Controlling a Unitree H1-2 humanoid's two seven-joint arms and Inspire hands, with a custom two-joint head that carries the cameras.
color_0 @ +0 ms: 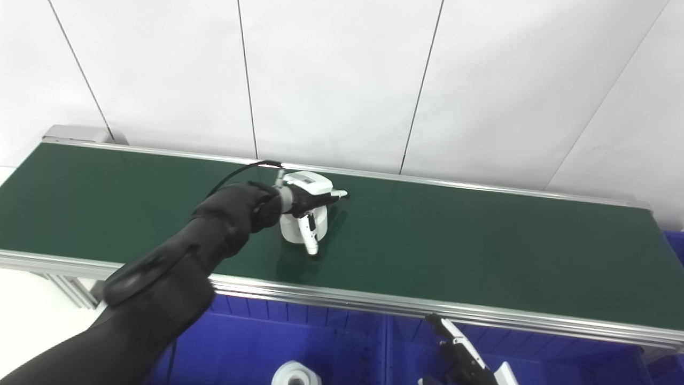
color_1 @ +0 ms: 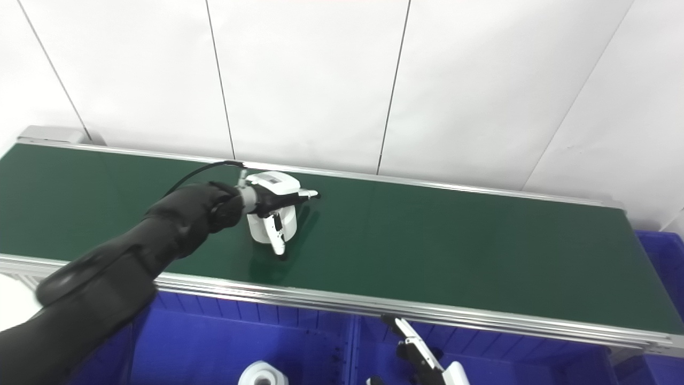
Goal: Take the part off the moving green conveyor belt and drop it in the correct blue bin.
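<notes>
**Closing on the white part at mid-belt**

I am reaching my left robot hand (color_0: pixel 309 206) over the white part (color_0: pixel 296 231), a short cylinder standing near the middle of the green conveyor belt (color_0: pixel 481 240). My fingers are draping over its top and near side; I cannot tell whether they are gripping yet. The part looks stiff, light and smooth, so I am judging its round wall the best hold. Its axis is pointing straight up. My right robot hand (color_1: pixel 422 358) is waiting over the blue bin (color_0: pixel 347 342), its state unclear.
</notes>
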